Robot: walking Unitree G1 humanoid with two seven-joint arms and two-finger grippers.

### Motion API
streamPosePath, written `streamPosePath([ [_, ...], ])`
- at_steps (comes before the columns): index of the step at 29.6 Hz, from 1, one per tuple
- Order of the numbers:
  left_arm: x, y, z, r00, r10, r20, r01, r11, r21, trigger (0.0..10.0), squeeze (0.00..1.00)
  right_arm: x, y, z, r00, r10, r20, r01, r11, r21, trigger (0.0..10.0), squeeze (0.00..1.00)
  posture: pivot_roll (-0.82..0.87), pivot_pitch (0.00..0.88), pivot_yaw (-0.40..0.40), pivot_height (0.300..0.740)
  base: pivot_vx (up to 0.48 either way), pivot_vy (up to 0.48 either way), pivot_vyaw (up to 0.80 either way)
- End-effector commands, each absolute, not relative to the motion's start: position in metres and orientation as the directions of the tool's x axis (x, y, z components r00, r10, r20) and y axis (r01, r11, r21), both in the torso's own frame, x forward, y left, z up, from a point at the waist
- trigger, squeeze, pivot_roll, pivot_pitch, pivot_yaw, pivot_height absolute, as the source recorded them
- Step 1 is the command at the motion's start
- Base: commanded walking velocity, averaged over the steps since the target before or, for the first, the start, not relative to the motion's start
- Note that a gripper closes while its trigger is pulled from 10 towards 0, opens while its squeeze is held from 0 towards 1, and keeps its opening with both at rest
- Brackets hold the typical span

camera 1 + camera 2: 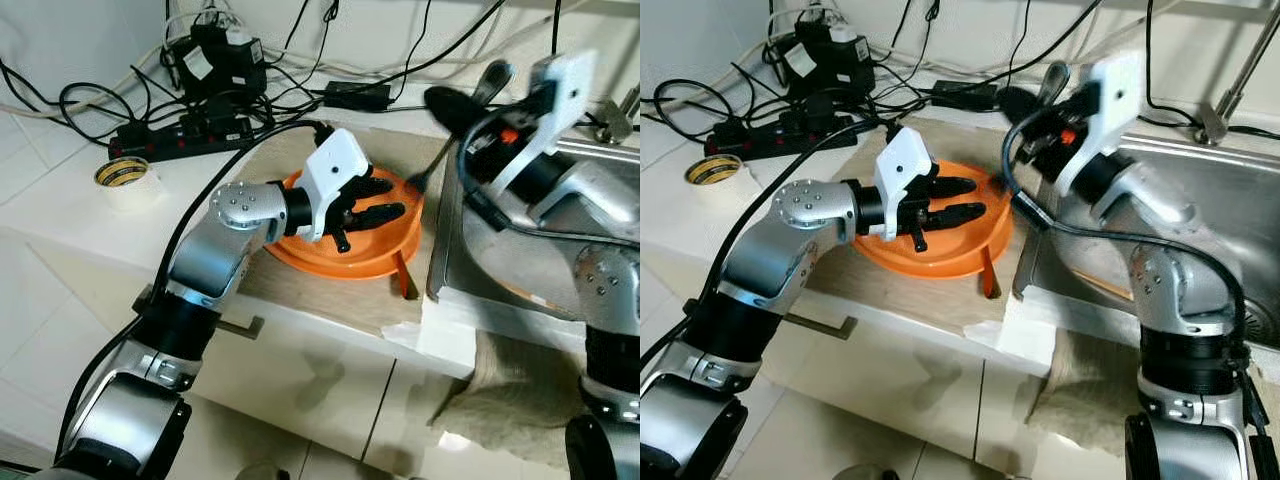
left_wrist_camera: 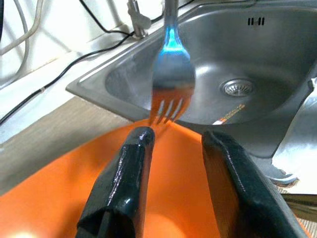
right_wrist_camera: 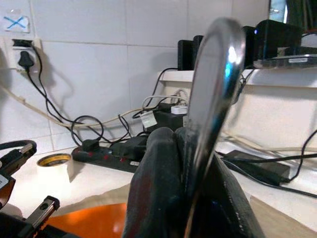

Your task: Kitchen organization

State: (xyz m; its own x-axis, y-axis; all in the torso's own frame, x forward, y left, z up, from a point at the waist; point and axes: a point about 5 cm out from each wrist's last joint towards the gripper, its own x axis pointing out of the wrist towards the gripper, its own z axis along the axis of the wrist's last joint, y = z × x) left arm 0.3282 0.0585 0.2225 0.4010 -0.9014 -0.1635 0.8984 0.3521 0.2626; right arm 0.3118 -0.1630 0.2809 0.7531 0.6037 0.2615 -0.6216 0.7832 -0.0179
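Fork clamped in R pincer, tines above orange plate; L pincer wide.

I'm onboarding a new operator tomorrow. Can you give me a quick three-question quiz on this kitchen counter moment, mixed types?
1. True or false: the right gripper is shut on a fork.
2. Multiple choice: the left gripper hovers, fingers open, over which thing? A) the steel sink B) the orange plate C) the tape roll
3. Fill in: behind the plate, against the tiled wall, a black ____ strip lies on the counter among cables.

Key: 1 true; 2 B; 3 power
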Motion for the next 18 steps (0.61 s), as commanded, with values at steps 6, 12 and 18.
streamPosePath([
  [6,0.331,0.06,0.223,0.416,-0.893,-0.174,0.892,0.363,0.269,10.0,0.0,0.311,-0.169,0.275,0.771,0.585,0.251,-0.602,0.799,-0.014,0.0,0.0,-0.03,0.0,0.046,0.74,0.0,0.0,0.0],
  [12,0.333,0.06,0.223,0.427,-0.886,-0.18,0.887,0.371,0.276,10.0,0.0,0.311,-0.168,0.273,0.771,0.584,0.254,-0.603,0.797,-0.004,0.0,0.0,-0.03,0.0,0.047,0.74,0.0,0.0,0.0],
  [18,0.334,0.061,0.221,0.437,-0.88,-0.188,0.882,0.379,0.279,10.0,0.0,0.311,-0.165,0.278,0.755,0.596,0.273,-0.618,0.786,-0.007,0.0,0.0,-0.03,0.0,0.045,0.74,0.0,0.0,0.0],
])
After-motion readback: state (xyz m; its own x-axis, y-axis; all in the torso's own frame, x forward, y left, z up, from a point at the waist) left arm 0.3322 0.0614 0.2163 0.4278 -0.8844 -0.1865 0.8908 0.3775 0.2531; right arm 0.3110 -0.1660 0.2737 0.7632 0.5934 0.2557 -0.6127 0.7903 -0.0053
